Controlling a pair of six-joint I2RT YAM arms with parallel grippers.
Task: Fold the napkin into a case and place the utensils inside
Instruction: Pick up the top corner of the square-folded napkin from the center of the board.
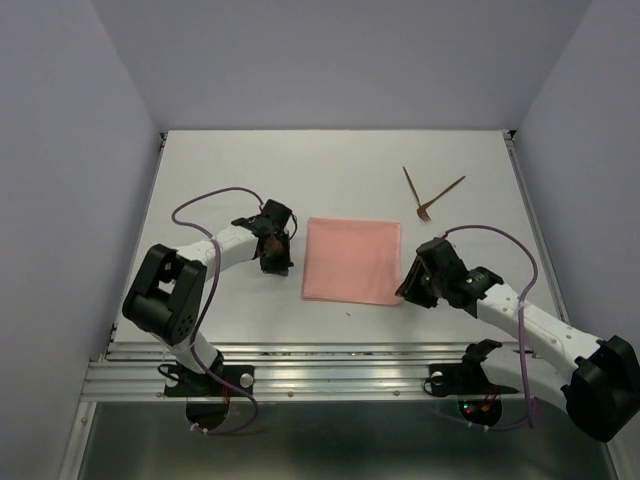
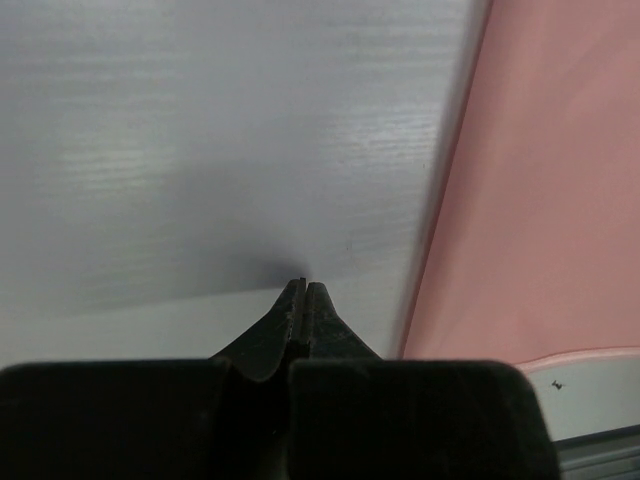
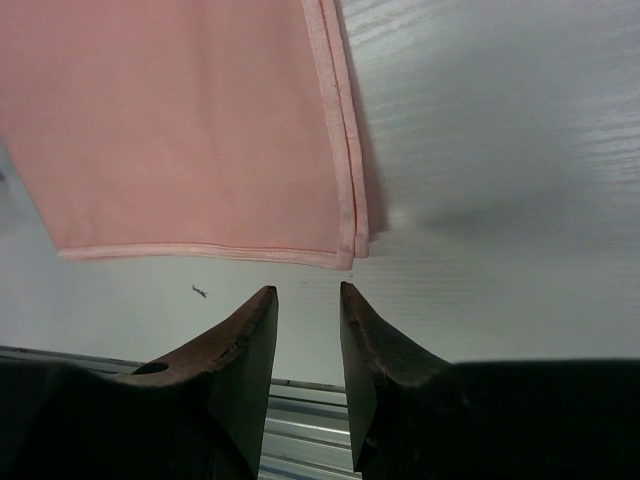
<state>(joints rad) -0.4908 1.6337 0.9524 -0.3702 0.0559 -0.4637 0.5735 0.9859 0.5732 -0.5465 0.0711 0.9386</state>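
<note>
The salmon-pink napkin [image 1: 352, 260] lies flat in the middle of the table, folded into a rough square with doubled edges [image 3: 345, 150]. Two thin reddish-brown utensils [image 1: 428, 193] lie crossed at the back right, one with a forked tip. My left gripper [image 1: 274, 262] rests just left of the napkin [image 2: 540, 180], shut with nothing between its fingers [image 2: 305, 290]. My right gripper [image 1: 408, 290] hovers at the napkin's near right corner. It stands open [image 3: 307, 290], just short of the corner and holding nothing.
A metal rail [image 1: 340, 365] runs along the table's near edge, below both arm bases. Purple cables [image 1: 205, 205] loop over each arm. White walls enclose the table at left, back and right. A small dark speck [image 3: 199, 291] lies near the napkin's front edge.
</note>
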